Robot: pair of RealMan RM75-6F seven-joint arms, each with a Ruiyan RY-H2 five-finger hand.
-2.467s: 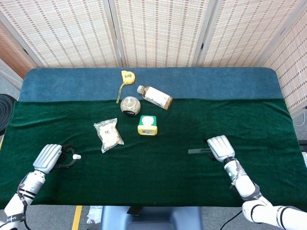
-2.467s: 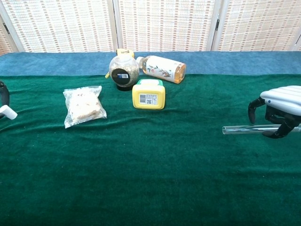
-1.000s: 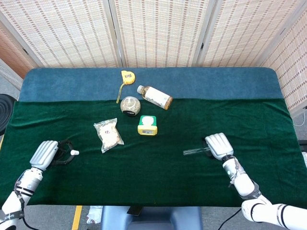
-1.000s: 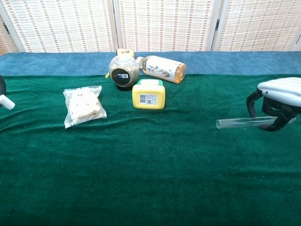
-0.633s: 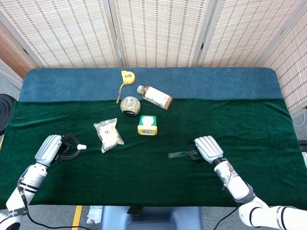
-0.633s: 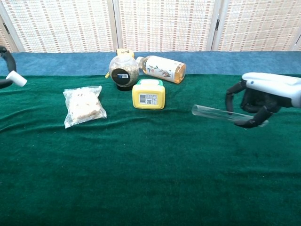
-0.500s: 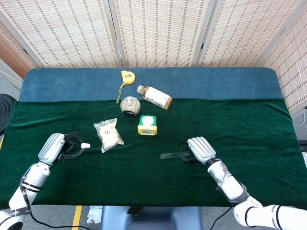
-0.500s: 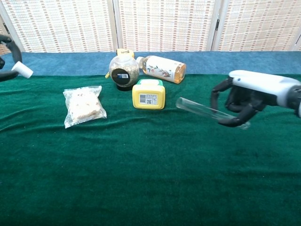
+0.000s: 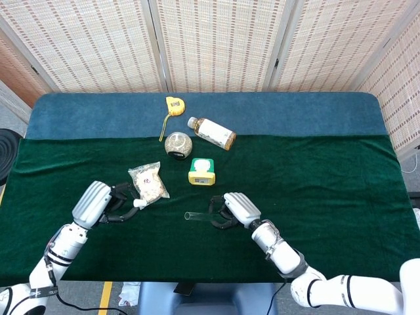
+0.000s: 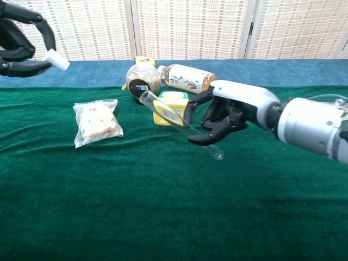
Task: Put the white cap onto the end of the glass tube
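My right hand holds the clear glass tube above the green cloth, near the table's middle. The tube's open end points left toward my left hand. In the chest view the tube slants from upper left to lower right through the fingers. My left hand pinches the small white cap at its fingertips, raised off the cloth. A gap still separates the cap from the tube's open end.
A bag of pale snacks lies just behind my left hand. A yellow box, a round jar, a lying bottle and a yellow tape measure sit further back. The green cloth covers the table.
Both hands have risen and moved inward toward each other. The right hand carried the tube left, the left hand carried the cap right and up.
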